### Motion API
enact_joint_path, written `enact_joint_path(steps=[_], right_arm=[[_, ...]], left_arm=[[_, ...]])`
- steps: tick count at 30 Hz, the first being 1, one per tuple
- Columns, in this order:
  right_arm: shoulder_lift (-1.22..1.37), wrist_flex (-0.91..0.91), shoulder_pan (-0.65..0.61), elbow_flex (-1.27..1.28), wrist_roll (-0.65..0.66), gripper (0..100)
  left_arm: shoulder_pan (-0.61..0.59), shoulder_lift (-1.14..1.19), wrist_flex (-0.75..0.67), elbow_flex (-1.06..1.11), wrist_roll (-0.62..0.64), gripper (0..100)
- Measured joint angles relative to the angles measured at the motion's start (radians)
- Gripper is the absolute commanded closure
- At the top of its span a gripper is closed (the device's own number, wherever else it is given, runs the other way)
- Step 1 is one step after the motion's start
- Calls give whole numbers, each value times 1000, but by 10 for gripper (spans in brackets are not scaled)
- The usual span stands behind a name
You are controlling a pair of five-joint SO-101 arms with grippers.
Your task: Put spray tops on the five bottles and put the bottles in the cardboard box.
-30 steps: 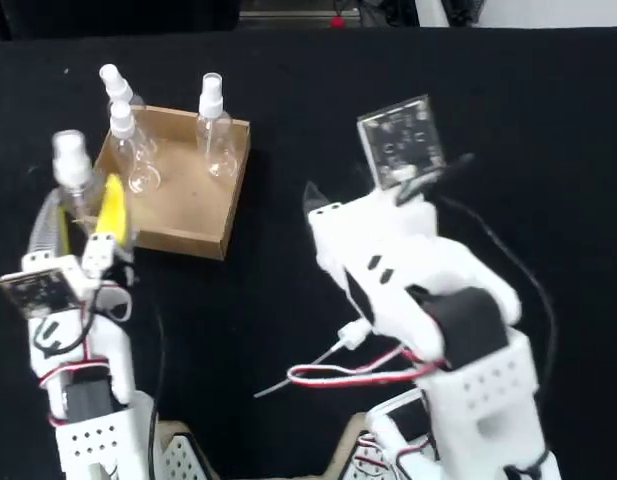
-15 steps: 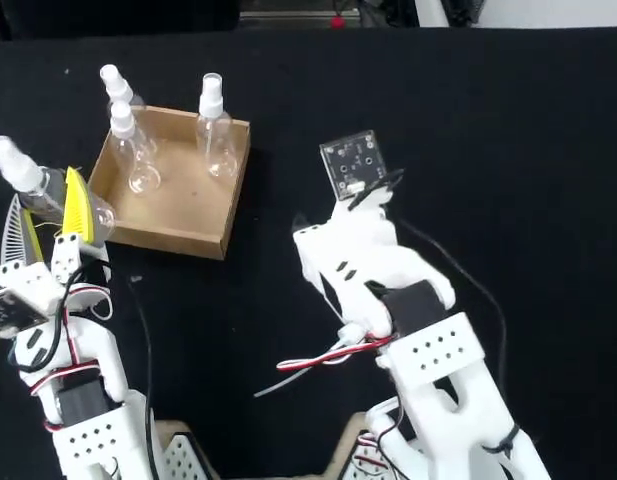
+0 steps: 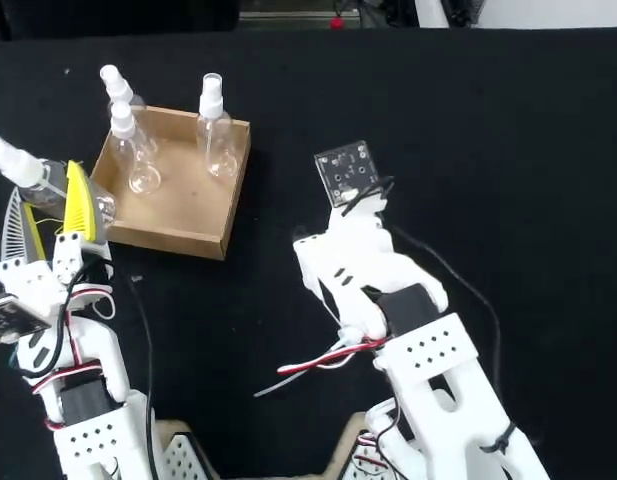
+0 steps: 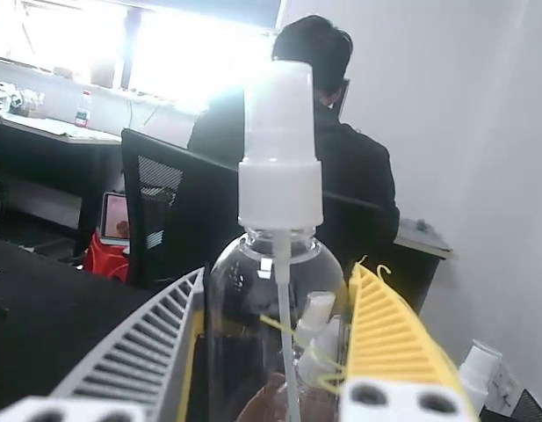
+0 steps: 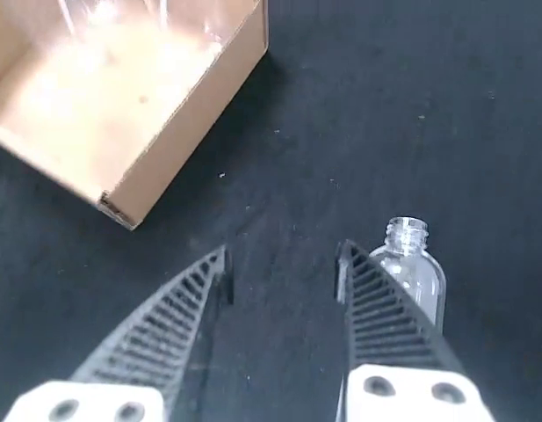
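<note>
The black surface (image 3: 488, 150) carries a cardboard box (image 3: 173, 240) with three capped bottles (image 3: 218, 135) standing inside. Near it the right tool (image 5: 284, 255) hangs spread wide and empty, an uncapped bottle (image 5: 411, 264) just beside one finger. Outside the box's left wall, the left tool (image 3: 46, 195) is clamped on a fourth bottle (image 4: 271, 299), spray top (image 4: 279, 149) fitted.

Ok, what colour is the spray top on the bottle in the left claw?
White spray top on the bottle, clearest in the left wrist view.
</note>
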Motion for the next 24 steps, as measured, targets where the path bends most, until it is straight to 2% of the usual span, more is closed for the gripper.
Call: enact_joint_path(steps=[15, 19, 24], right_arm=[[0, -72, 0, 68, 0, 821], [0, -72, 0, 68, 0, 821], [0, -72, 0, 68, 0, 821]], left_arm=[[9, 15, -25, -14, -81, 830], [9, 117, -25, -61, -81, 830], [9, 359, -26, -264, -81, 830]])
